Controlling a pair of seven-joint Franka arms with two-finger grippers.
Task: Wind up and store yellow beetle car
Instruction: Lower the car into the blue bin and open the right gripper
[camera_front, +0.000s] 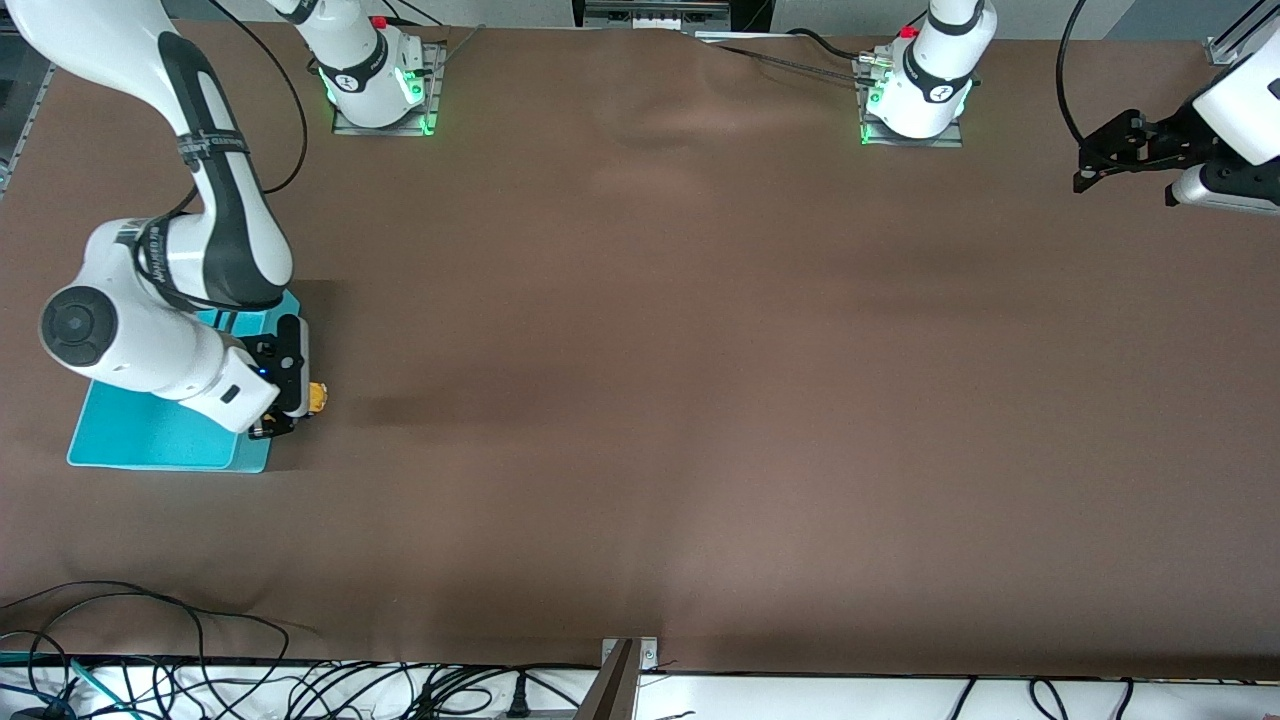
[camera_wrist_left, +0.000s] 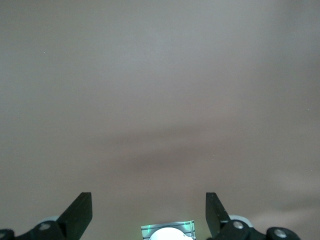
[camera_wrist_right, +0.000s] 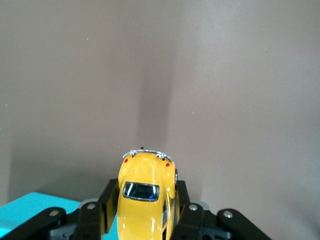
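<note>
The car (camera_wrist_right: 146, 197) is gripped between the closed jaws of the right gripper (camera_front: 288, 412) at the edge of the turquoise bin (camera_front: 150, 435), seemingly for storing. The left gripper (camera_front: 1125, 150) is parked at the left arm's end of the surface, jaws open, waiting.

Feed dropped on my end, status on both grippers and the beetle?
Right gripper shut on yellow beetle car, at the turquoise bin's edge. Left gripper open, empty, waiting at its own table end. Nothing in the way.
</note>
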